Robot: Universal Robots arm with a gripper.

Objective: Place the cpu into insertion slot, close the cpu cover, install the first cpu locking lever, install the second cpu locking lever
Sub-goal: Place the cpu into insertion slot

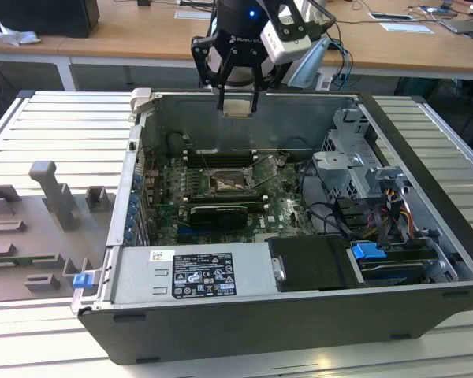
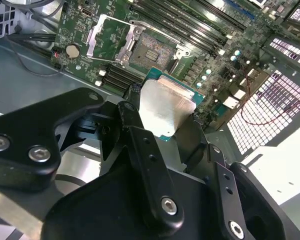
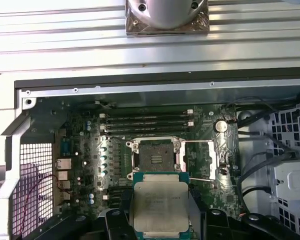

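- Exterior view: the gripper hangs over the inside of the open computer case. Its two fingers are clamped on the cpu, one on each side edge.
- The cpu is held flat, high over the case, and it touches nothing except the fingers.
- The insertion slot lies down inside the case on the green board. It is lower than the cpu and well apart from it, but almost in line with it between the exterior view's left and right.
- In the first wrist view the cpu sits between the fingers and the insertion slot is straight ahead of it. Their edges look about parallel, so I judge the chip is already squared to the socket.
- The insertion slot is empty. The cpu cover stands open, swung to one side of it.
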